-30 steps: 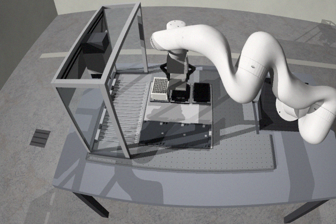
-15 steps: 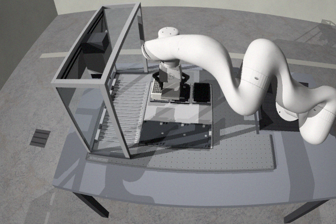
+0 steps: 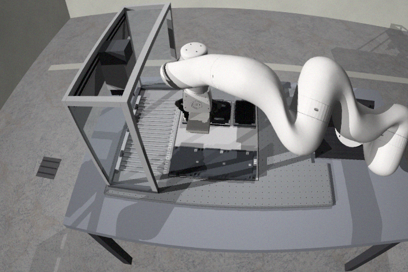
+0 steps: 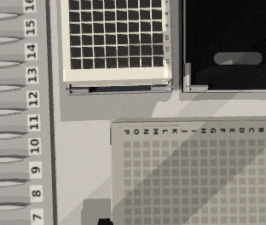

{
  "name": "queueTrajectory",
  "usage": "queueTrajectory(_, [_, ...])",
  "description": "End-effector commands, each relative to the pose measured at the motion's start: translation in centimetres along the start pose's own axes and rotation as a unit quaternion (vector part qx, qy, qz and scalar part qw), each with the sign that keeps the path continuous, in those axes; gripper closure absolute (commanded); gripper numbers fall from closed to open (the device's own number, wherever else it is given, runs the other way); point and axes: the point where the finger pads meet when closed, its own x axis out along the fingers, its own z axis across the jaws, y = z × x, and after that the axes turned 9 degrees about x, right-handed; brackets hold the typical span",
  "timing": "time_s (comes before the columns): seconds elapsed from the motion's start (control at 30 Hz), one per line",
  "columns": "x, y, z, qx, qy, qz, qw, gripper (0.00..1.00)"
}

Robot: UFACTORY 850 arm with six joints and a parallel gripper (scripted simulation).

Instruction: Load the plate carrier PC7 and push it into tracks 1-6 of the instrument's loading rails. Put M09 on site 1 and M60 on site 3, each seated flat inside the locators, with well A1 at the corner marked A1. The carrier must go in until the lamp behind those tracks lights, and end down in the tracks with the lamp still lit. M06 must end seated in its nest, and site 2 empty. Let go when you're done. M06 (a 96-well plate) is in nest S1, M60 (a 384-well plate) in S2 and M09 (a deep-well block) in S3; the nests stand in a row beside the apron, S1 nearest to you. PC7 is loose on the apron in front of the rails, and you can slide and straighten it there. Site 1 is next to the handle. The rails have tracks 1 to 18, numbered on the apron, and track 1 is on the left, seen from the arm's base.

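Grey floor and a pale wall surround one bench [image 3: 204,229], which carries a perforated breadboard [image 3: 296,189], a glass-walled instrument frame [image 3: 138,130] and one white six-joint arm [image 3: 250,81]. Inside the frame lies a single bank of loading rails [image 3: 155,130]; the wrist view shows its track numbers [image 4: 34,124] from 7 up to 16 along the apron edge.

Three nests stand in one row beside the apron. In the wrist view, one holds the white deep-well block M09 [image 4: 115,38], seated with its square wells up. The nest next to it, S2 [image 4: 230,47], is dark and bare, with a slot showing in its floor. The third nest [image 3: 244,113] appears only in the top view, dark; what is in it cannot be made out.

One plate is off the nests: the 384-well plate M60 [image 4: 196,175] hangs under the wrist, over the light apron [image 3: 217,137] just in front of the nest row. The gripper [image 3: 197,127] is clamped on it, fingers spread wide across it; the fingers themselves are not visible. M60's row letters A to P run along its far edge, so its long axis lies perpendicular to the nest row, with corner A1 at the right of the wrist view.

One plate carrier, PC7 [image 3: 214,161], lies dark on the apron, its long axis parallel to the nest row, all sites bare.
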Motion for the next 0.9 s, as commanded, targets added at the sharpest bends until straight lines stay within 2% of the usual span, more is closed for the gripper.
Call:
queueTrajectory(0.0, [-0.1,-1.8,-0.5,0.000,0.001,0.000,1.000,1.00])
queueTrajectory(0.43, [-0.1,-8.1,-2.1,0.000,0.001,0.000,1.000,1.00])
queueTrajectory(0.5, [-0.1,-8.1,-2.1,0.000,0.001,0.000,1.000,1.00])
queueTrajectory(0.77, [-0.1,-11.9,-3.1,0.000,0.001,0.000,1.000,1.00])
queueTrajectory(0.87, [-0.1,-12.1,-3.2,0.000,0.001,0.000,1.000,1.00])
